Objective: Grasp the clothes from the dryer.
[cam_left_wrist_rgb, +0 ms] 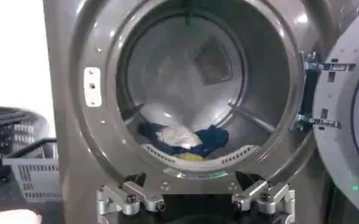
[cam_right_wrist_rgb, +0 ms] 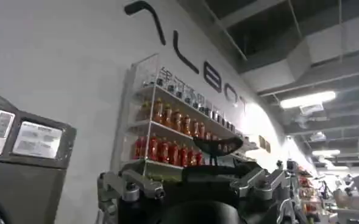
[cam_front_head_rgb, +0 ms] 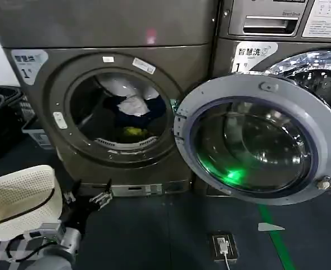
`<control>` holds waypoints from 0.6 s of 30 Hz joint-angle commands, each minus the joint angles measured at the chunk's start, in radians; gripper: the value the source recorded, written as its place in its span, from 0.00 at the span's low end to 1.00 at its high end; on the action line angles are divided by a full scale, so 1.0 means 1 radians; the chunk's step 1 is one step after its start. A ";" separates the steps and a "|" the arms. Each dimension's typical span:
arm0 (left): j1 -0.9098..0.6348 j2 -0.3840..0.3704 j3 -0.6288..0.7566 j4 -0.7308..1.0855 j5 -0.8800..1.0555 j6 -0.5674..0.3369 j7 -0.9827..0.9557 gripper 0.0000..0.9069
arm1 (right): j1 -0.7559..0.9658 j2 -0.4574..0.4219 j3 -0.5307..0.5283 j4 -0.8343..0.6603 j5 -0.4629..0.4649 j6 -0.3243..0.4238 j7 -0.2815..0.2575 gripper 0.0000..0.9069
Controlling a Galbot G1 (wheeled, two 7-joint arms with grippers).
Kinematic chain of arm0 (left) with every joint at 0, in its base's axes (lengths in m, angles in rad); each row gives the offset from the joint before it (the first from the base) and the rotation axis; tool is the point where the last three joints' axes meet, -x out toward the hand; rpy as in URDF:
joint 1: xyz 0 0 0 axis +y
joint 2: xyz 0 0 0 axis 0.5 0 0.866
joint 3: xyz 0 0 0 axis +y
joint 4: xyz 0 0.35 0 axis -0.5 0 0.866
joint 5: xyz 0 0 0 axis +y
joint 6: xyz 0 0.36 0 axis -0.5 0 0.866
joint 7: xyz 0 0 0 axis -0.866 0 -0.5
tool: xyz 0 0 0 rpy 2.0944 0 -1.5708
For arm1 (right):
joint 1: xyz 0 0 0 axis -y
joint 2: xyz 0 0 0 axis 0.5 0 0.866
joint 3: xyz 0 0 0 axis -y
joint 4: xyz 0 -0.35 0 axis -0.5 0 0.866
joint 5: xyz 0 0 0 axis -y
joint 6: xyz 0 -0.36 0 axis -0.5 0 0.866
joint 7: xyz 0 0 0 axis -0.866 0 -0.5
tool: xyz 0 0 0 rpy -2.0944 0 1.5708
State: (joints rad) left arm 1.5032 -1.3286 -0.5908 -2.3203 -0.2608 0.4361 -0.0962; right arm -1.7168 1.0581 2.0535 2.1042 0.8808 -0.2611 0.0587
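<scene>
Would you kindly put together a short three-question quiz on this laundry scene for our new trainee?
1. True or false: the door of the dryer is swung open to the robot's right.
2. Where are the clothes lying?
A. in the grey basket
B. on the floor
C. at the bottom of the drum
3. Fill in: the left gripper sits low in front of the dryer with its fingers ____.

Key:
1. true
2. C
3. open, holding nothing
</scene>
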 commanded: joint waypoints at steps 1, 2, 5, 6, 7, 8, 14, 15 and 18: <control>0.000 -0.002 0.002 -0.001 0.008 -0.004 0.013 1.00 | 0.000 0.002 0.000 -0.001 0.000 0.003 0.000 1.00; 0.000 -0.003 0.002 -0.001 0.009 -0.004 0.013 1.00 | 0.000 0.001 0.000 -0.001 0.000 0.003 -0.001 1.00; 0.002 -0.004 0.001 -0.002 0.009 -0.004 0.012 1.00 | 0.001 0.001 -0.002 0.000 0.000 0.003 -0.001 1.00; 0.002 -0.004 0.001 -0.001 0.009 -0.004 0.012 1.00 | 0.002 0.000 -0.002 0.000 0.000 0.004 -0.001 1.00; 0.002 -0.004 0.001 -0.002 0.009 -0.004 0.012 1.00 | 0.002 0.001 -0.002 0.000 0.000 0.004 -0.002 1.00; 0.002 -0.004 0.001 -0.003 0.009 -0.003 0.012 1.00 | 0.001 0.001 -0.002 0.000 0.000 0.004 -0.002 1.00; 0.002 -0.004 0.001 -0.006 0.009 -0.003 0.011 1.00 | 0.000 0.002 0.003 0.001 0.001 0.005 -0.004 1.00; 0.001 -0.005 0.001 -0.006 0.009 -0.003 0.011 1.00 | -0.001 0.002 0.004 0.001 0.001 0.005 -0.004 1.00; 0.002 -0.006 0.001 -0.007 0.010 -0.003 0.011 1.00 | -0.001 0.003 0.004 0.001 0.001 0.005 -0.004 1.00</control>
State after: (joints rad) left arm 1.5048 -1.3346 -0.5902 -2.3272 -0.2524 0.4337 -0.0870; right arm -1.7177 1.0600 2.0568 2.1044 0.8815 -0.2566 0.0544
